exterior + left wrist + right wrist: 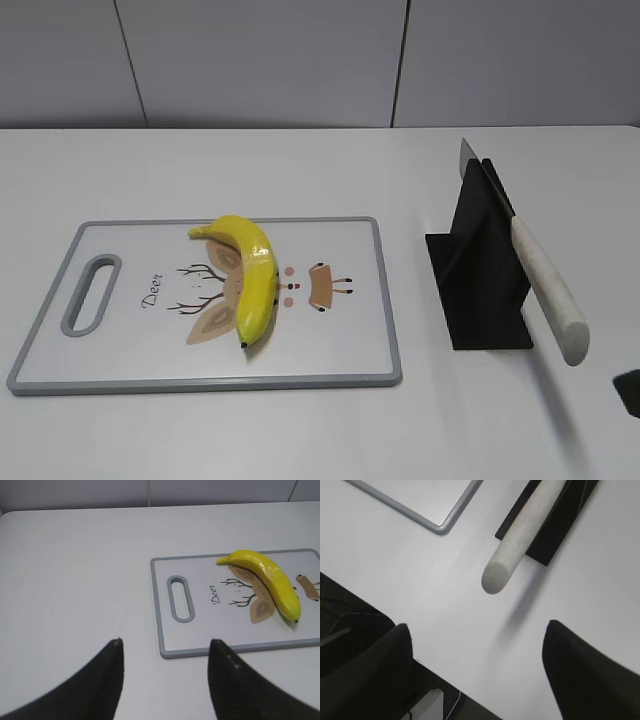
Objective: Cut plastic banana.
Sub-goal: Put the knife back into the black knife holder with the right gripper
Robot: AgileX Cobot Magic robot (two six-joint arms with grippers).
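Observation:
A yellow plastic banana lies whole on a white cutting board with a grey rim, curved over a deer drawing. It also shows in the left wrist view. A knife with a pale speckled handle rests slanted in a black stand to the right of the board; its handle shows in the right wrist view. My left gripper is open and empty, short of the board's handle end. My right gripper is open and empty, near the table's front edge, below the handle's butt.
The cutting board has an oval handle slot at its left end. The white table meets a grey wall at the back. In the right wrist view the table's front edge drops to dark floor and cables. A black piece of my right arm shows at the right edge.

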